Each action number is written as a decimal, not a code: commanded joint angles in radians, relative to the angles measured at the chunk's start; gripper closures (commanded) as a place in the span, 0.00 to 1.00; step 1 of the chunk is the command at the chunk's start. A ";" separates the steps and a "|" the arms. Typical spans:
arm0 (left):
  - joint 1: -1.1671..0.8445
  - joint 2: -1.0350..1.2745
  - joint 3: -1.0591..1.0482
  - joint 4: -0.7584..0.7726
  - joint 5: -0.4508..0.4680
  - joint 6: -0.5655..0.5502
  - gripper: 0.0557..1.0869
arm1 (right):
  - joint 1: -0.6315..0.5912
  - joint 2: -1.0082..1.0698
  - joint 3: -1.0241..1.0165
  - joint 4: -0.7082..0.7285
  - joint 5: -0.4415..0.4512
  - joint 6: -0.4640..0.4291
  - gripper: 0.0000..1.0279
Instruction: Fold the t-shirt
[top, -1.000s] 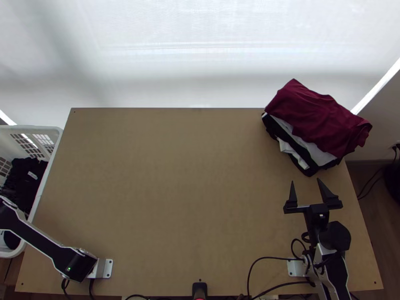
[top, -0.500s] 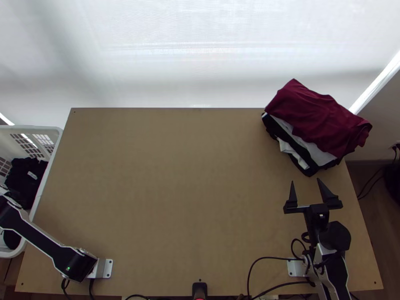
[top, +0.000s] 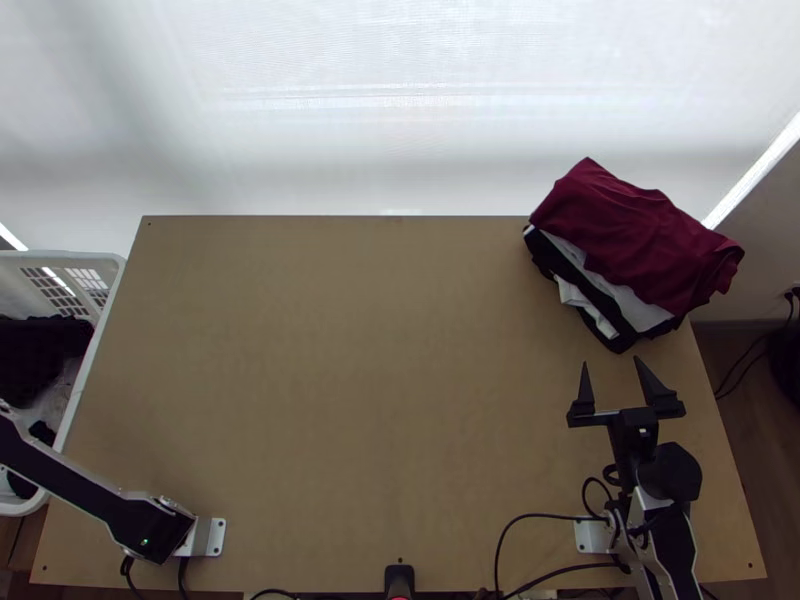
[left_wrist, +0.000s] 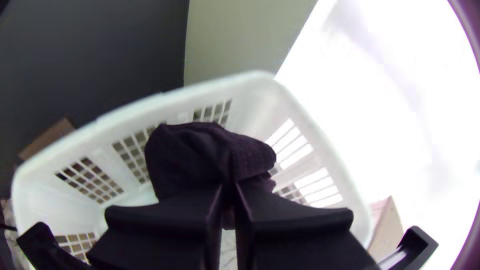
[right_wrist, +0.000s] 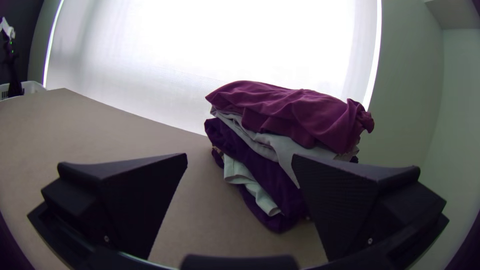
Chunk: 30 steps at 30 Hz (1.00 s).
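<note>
Black bunched cloth (left_wrist: 195, 152), probably the t-shirt, has just shifted over the white plastic basket (left_wrist: 250, 112), pinched by the left gripper (left_wrist: 229, 190). The right gripper (right_wrist: 240, 157) is spread. Folding must wait.

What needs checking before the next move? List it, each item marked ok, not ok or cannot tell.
1. Left gripper has hold of the dark cloth: ok, its fingers are shut on it.
2. Dark cloth lifted free of the white basket: cannot tell; it is over the basket, but its lower part is hidden.
3. Dark cloth is a t-shirt: cannot tell, it is bunched.
4. Dark cloth spread on the table for folding: not ok, it is at the basket.
5. Right gripper open and holding nothing: ok.
6. Clothes stack neatly squared: not ok, its layers are staggered under the maroon top piece.
</note>
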 joint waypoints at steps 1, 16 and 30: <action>-0.040 -0.153 0.008 -0.005 0.020 -0.019 0.96 | -0.006 -0.007 -0.007 -0.016 -0.001 0.004 0.04; -0.418 -0.710 -0.060 -0.126 0.027 -0.037 0.96 | -0.006 -0.007 -0.007 -0.016 -0.001 0.004 0.04; -1.182 -0.986 -0.221 -0.133 -0.300 -0.088 0.96 | -0.006 -0.007 -0.007 -0.016 -0.001 0.004 0.04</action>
